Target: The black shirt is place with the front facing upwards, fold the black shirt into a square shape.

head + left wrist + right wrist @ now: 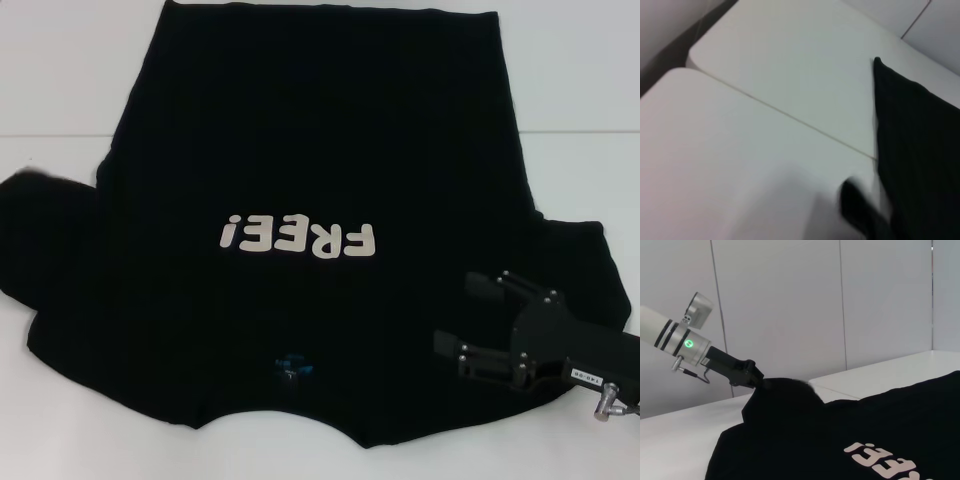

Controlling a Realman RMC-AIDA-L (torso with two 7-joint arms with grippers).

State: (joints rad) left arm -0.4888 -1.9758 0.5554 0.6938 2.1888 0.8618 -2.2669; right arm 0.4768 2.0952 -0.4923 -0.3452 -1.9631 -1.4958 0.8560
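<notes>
shirt: we see the black shirt flat on the white table, print up | right gripper: spread, over the shoulder; left gripper: lifting one sleeve, its fingers we cannot tell

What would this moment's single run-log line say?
shirt: flat, print up | left gripper: at left sleeve, sleeve raised | right gripper: open, over right shoulder | table: white

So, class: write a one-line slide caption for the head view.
Black shirt lies print-up on the white table; open right gripper hovers over its shoulder.
</notes>
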